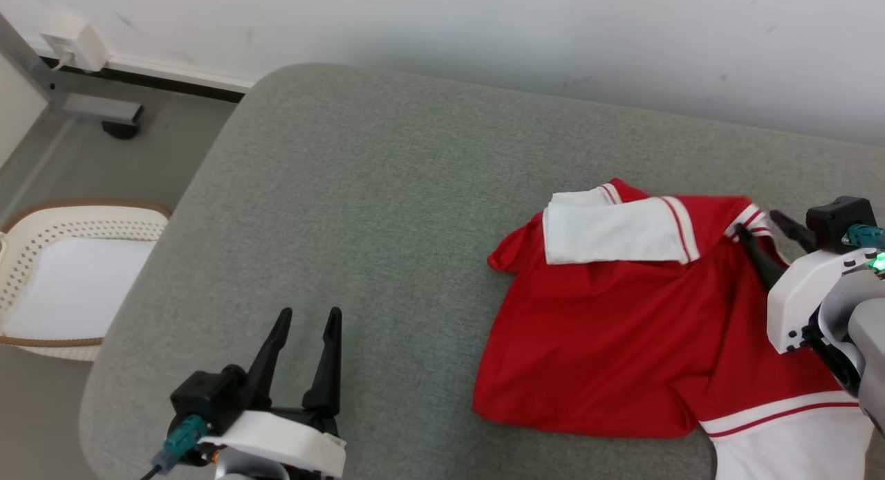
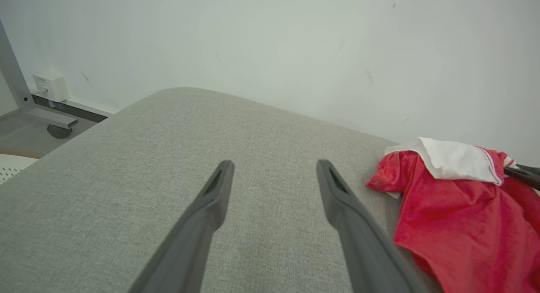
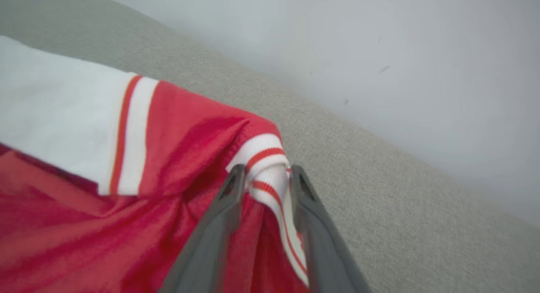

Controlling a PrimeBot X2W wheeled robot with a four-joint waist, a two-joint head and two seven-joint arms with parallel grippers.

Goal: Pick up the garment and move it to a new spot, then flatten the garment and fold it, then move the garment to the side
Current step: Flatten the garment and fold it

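On the right half of the grey fabric-covered counter I have the garment, a red shirt with white striped trim, lying crumpled but roughly spread. A white sleeve panel is folded over its far edge, and a white hem with a red stripe runs off the near right corner of the head view. The right tool is at the shirt's far right corner, opening to release the white-and-red ribbed cuff. In the right wrist view the cuff is bunched between the two fingers and touches both, and red cloth creases fan out from that point. From the head view I see the same arm coming in from the right edge, its dark fingers lying over the shirt's shoulder area. The left tool is at the near left, over bare counter and well apart from the shirt. Its fingers are spread wide with nothing between them, which the left wrist view confirms. The left wrist view puts the shirt off to its right, near the far edge by the wall. A white perforated basket sits on the floor left of the counter. A small white box is mounted low on the wall in the far left corner.
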